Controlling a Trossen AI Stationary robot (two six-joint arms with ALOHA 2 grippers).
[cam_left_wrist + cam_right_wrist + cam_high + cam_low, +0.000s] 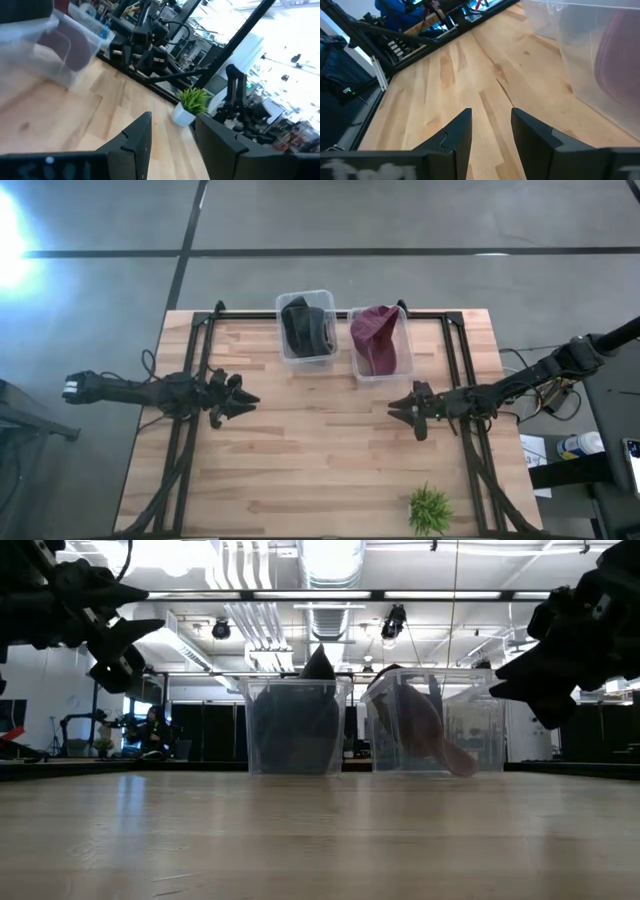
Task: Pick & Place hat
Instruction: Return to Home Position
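Observation:
A maroon hat (376,338) lies inside the right clear bin (402,366) at the table's far side; it also shows in the low view (420,730) and at the edge of the right wrist view (620,45). A black hat (307,326) sits in the left clear bin (293,356), its peak rising above the rim (319,664). My left gripper (250,398) hovers open over the table's left part, empty. My right gripper (393,408) hovers open right of centre, just nearer than the maroon hat's bin, empty.
A small green plant in a white pot (430,509) stands near the table's near right corner, seen also in the left wrist view (191,102). Bare wood (320,440) stretches between the two grippers. Black frame rails (195,350) run along both sides.

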